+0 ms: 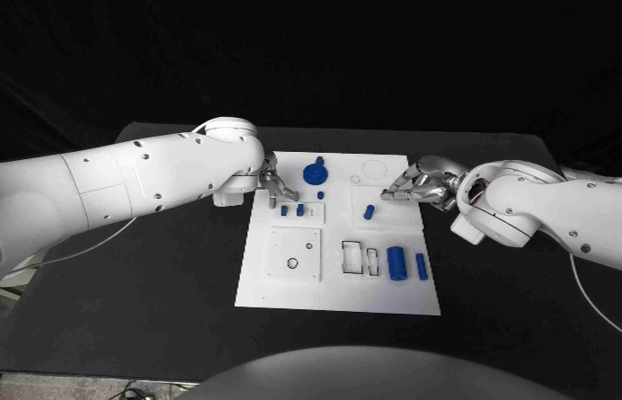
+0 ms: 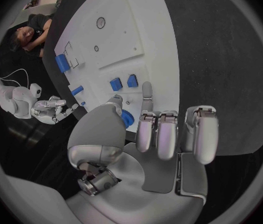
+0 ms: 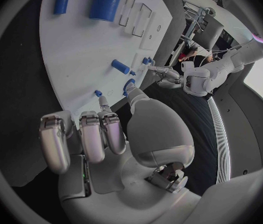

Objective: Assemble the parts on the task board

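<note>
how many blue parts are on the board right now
At least 7 on the task board: large round part near the far edge, one just nearer, two by the left hand, one mid-board, two cylinders near-right. The hands may hide more.

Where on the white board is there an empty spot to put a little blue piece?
The near strip of the task board, below the square outlines and the two blue cylinders, looks bare. It is crowded at the far end, where the left hand, right hand and the big blue part sit.
</note>
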Available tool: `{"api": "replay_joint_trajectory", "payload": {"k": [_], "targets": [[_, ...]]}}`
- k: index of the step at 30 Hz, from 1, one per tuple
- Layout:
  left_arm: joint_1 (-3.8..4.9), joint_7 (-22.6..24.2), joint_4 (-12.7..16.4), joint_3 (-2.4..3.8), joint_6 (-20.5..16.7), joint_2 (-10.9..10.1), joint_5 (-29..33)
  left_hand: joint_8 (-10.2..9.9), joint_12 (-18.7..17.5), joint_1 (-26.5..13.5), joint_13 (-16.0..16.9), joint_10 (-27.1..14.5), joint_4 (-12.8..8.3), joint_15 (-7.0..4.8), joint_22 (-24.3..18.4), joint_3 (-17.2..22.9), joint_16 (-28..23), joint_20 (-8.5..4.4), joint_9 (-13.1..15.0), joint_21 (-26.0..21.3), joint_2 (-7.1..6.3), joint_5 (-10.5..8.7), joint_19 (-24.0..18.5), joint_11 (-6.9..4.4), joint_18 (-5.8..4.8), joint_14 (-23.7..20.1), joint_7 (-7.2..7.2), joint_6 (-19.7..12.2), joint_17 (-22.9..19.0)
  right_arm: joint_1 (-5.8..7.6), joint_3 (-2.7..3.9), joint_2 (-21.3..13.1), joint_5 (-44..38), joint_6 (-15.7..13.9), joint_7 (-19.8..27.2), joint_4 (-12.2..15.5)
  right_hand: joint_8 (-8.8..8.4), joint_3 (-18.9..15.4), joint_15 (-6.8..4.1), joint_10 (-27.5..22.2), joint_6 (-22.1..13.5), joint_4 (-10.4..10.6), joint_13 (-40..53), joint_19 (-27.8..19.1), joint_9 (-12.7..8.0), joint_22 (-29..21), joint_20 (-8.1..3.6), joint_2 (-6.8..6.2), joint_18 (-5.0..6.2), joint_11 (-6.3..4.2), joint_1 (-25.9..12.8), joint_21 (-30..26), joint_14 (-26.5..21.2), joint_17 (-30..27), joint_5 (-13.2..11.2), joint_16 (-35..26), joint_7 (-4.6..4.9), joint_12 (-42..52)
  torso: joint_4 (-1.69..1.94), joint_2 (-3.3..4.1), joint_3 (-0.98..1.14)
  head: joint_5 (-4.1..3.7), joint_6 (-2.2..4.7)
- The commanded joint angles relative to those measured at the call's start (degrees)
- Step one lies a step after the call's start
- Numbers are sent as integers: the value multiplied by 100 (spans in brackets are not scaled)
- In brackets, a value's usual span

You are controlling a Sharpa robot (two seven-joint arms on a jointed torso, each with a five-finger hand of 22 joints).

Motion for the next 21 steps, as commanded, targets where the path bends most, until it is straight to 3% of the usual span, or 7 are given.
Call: {"api": "replay_joint_trajectory", "payload": {"k": [1,8,9,12,13,16,21], "targets": [[9,365,211,7,-1445,-179,-167,-62,1,16,1507,606,-10,-8,1465,-110,15,-36,-51,16,-6,-56,492,-9,-52,606,44,-113,1510,-8,0,-13,-22,-376,303,14,29,-46,55,599,46,6,1506,600,12,1510,25,68,-38,41,12,26,608,1509,28,23,8,23,-1,5,0,-8,13],[16,1688,542,6,-3399,-483,259,-307,-96,990,1410,498,24,82,1451,-331,15,11,-399,-17,-27,166,452,67,-42,606,157,-401,1510,-15,-1,-39,11,-453,369,17,35,-48,56,599,54,7,1506,600,15,1510,26,69,-38,42,13,26,608,1509,33,23,10,23,2,5,5,-33,23],[16,1902,552,6,-3587,-492,375,-322,-650,1179,896,-41,9,73,1437,-349,15,10,-462,-51,-3,280,413,61,-31,606,149,-402,1510,-15,-2,-39,12,-455,372,18,39,-50,57,599,59,8,1506,600,16,1510,27,70,-38,44,13,26,608,1509,37,23,11,23,-4,5,3,-22,31],[13,2700,520,3,-3969,-477,840,-423,-4430,1903,-2271,-2310,-16,90,1430,-354,15,-3,-722,-69,-39,521,390,101,-25,606,193,-449,1510,-17,-2,-41,17,-458,380,20,39,-50,57,599,59,8,1506,600,16,1510,27,70,-38,44,13,26,608,1509,37,23,11,23,-8,6,-2,-28,43],[12,2968,492,2,-4029,-458,988,-493,-5124,2163,-2818,-2483,13,107,1435,-292,15,4,-835,-58,-4,591,403,105,-29,606,246,-518,1510,-17,-2,-42,18,-458,381,23,39,-50,57,599,59,8,1506,600,16,1510,27,70,-38,44,13,26,608,1509,37,23,11,23,-7,8,-4,-34,60],[0,3608,382,-1,-4063,-379,1255,-690,-6388,2609,-3940,-2576,12,198,1478,-229,15,73,-1162,48,-73,640,525,255,-63,606,340,-664,1510,-18,-2,-45,22,-456,387,28,39,-50,57,599,59,8,1506,600,16,1510,27,70,-38,44,13,26,608,1509,37,23,11,23,-13,6,0,-33,62],[-58,4296,201,-4,-3899,-243,1189,-768,-7574,3096,-5127,-2786,3,379,1509,-159,15,218,-1627,124,-238,642,613,482,-86,606,495,-739,1510,-20,-3,-55,27,-477,402,35,39,-50,57,599,59,8,1506,600,16,1510,27,70,-38,44,13,26,608,1509,37,23,11,23,-13,4,6,-41,70]]}}
